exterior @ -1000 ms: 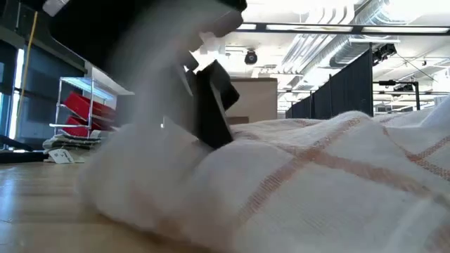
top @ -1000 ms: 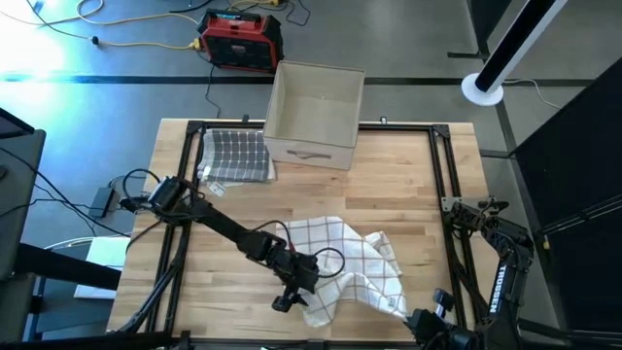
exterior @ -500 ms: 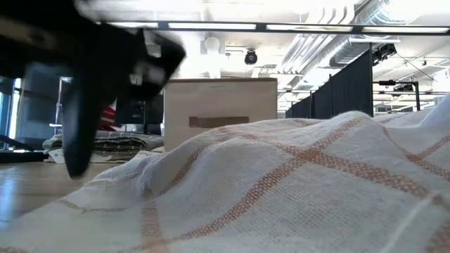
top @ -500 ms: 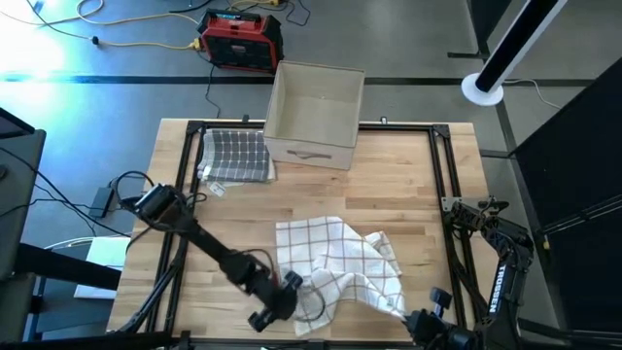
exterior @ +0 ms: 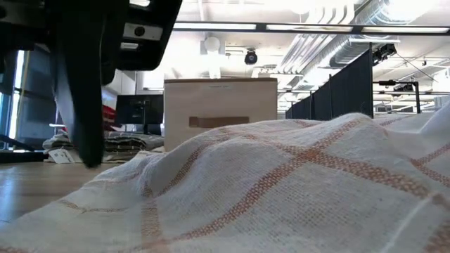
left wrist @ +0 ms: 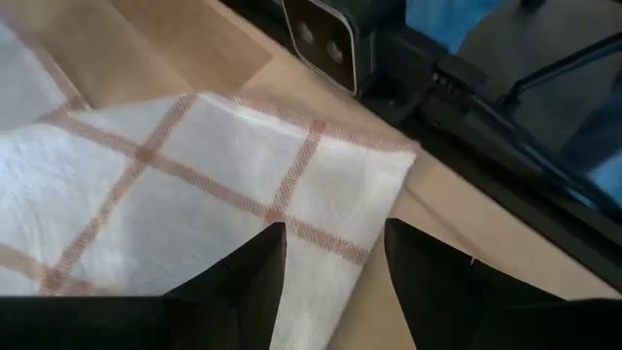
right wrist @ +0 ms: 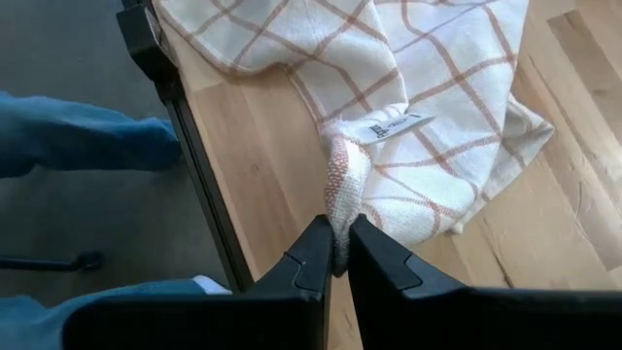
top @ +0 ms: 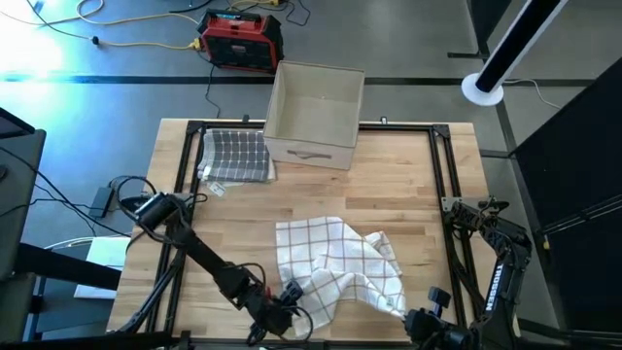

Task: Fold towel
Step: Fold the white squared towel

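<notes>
A white towel (top: 335,267) with orange checks lies crumpled on the wooden table near its front edge; it also fills the low view as the towel (exterior: 281,190). My left gripper (top: 292,311) stands open low over the towel's near left corner (left wrist: 384,160), with that corner ahead of its fingers (left wrist: 330,243); I cannot tell whether they touch the cloth. One dark finger (exterior: 84,91) shows in the low view. At the table's near right, my right gripper (top: 413,316) is shut on the towel's edge. My right gripper pinches a bunched bit of the towel's near right edge (right wrist: 340,199) between its two fingers, close to the white label (right wrist: 389,126). Several layers are gathered in the pinch. The rest of the towel lies slack on the table beyond the fingers.
A beige box (top: 313,115) stands at the table's far middle, and a folded dark checked cloth (top: 235,156) lies to its left. Black frame rails (top: 185,194) run along the table's sides. The low camera (left wrist: 321,34) sits at the front edge beside the left gripper.
My left gripper has come off the towel's near left part and gone toward the table's near edge. That part of the towel, heaped up a second ago, now lies lower and spread out.
</notes>
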Robot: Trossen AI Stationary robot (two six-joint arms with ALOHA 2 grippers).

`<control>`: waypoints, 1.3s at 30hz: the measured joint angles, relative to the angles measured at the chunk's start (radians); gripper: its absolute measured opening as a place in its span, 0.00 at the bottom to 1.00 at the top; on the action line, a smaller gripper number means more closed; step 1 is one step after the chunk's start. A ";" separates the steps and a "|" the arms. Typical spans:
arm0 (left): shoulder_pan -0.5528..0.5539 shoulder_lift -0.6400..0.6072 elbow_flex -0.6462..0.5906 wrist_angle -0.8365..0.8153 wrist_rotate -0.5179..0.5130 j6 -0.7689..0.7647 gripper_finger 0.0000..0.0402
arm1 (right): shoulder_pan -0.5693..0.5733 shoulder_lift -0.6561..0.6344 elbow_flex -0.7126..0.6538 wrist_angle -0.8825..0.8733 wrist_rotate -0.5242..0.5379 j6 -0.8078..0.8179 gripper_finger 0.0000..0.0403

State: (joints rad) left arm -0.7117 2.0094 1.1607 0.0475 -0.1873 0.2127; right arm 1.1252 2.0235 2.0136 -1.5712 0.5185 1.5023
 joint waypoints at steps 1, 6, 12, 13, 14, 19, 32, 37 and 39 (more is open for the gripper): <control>-0.001 0.008 0.012 0.000 -0.003 0.000 0.42 | 0.000 0.000 0.000 0.000 0.001 0.006 0.03; -0.022 0.040 0.071 0.005 -0.005 0.017 0.42 | 0.000 0.000 0.000 0.000 0.004 0.023 0.03; -0.035 0.115 0.125 -0.031 0.002 0.003 0.42 | 0.001 0.000 0.000 0.001 0.004 0.026 0.03; -0.035 0.123 0.138 -0.024 0.000 0.002 0.42 | 0.001 0.000 0.000 0.002 0.005 0.026 0.03; -0.035 0.131 0.149 -0.019 -0.001 0.006 0.42 | 0.001 0.000 0.000 0.004 0.005 0.026 0.03; -0.031 0.149 0.168 -0.025 -0.007 0.028 0.42 | 0.001 0.000 0.000 0.006 0.004 0.026 0.03; 0.093 0.153 0.170 -0.128 0.297 -0.334 0.20 | 0.003 0.000 0.000 0.051 0.009 0.026 0.03; 0.077 0.137 0.169 -0.175 0.190 -0.306 0.03 | 0.003 0.000 0.000 0.058 0.034 0.027 0.03; 0.067 0.105 0.166 -0.243 0.125 -0.315 0.02 | 0.003 0.000 0.000 0.061 0.088 0.037 0.03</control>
State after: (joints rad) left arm -0.6447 2.1148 1.3271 -0.1951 -0.0619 -0.1018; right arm 1.1278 2.0235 2.0136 -1.5099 0.6062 1.5388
